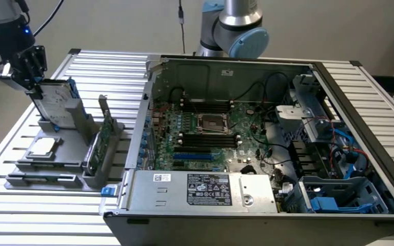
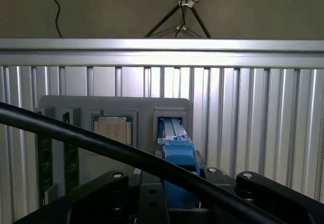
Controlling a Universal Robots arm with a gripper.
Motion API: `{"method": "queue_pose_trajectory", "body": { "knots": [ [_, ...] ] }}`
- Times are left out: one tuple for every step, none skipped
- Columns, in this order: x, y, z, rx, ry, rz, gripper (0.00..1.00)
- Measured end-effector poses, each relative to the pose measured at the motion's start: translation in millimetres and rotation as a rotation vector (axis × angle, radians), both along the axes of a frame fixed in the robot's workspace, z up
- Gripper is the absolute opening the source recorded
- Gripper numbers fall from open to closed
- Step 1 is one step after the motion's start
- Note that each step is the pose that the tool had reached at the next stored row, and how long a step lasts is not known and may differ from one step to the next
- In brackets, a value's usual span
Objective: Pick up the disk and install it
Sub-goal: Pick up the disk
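The disk (image 1: 52,104) stands upright on edge in the grey holder (image 1: 60,159) at the exterior view's left, silver with a white label and a blue frame along its edge. My gripper (image 1: 34,88) comes down from above and is shut on the disk's top edge. In the wrist view the disk's blue frame (image 2: 177,150) runs from between my gripper's (image 2: 178,189) black jaws down to a slot of the holder (image 2: 76,105). The disk's lower end still sits in that slot.
The holder also carries a square silver processor chip (image 1: 43,147) (image 2: 114,129) and an upright green circuit card (image 1: 98,138). The open computer case (image 1: 361,110) fills the exterior view's right, with a blue drive bay (image 1: 340,197) at its near corner. A black cable (image 2: 76,135) crosses the wrist view.
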State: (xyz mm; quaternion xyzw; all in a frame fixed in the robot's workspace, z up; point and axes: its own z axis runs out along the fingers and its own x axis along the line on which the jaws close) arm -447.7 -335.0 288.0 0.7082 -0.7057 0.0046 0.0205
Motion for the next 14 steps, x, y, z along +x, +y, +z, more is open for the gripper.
{"method": "queue_pose_trajectory", "body": {
  "knots": [
    [0.0, 0.0, 1.3, 0.0, 0.0, 0.0, 0.33],
    [0.0, 0.0, 2.6, 0.0, 0.0, 0.0, 0.33],
    [0.0, 0.0, 4.1, 0.0, 0.0, 0.0, 0.33],
    [0.0, 0.0, 5.7, 0.0, 0.0, 0.0, 0.33],
    [0.0, 0.0, 7.4, 0.0, 0.0001, 0.0, 0.33],
    [0.0, 0.0, 9.2, 0.0, 0.0001, 0.0, 0.33],
    [0.0, 0.0, 11.3, -0.0001, 0.0002, 0.0, 0.33],
    [0.0, 0.0, 13.4, 0.0, 0.0001, 0.0, 0.33],
    [0.0, 0.0, 15.6, 0.0001, 0.0, 0.0, 0.33],
    [0.0, 0.0, 17.9, 0.0001, 0.0, 0.0, 0.33],
    [0.0, 0.0, 20.3, 0.0001, 0.0, 0.0, 0.33],
    [0.0, 0.0, 22.9, 0.0001, 0.0001, 0.0, 0.33],
    [0.0, 0.0, 25.5, 0.0001, 0.0001, 0.0, 0.33],
    [0.0, -0.1, 28.0, 0.0002, 0.0, 0.0, 0.33]
  ]
}}
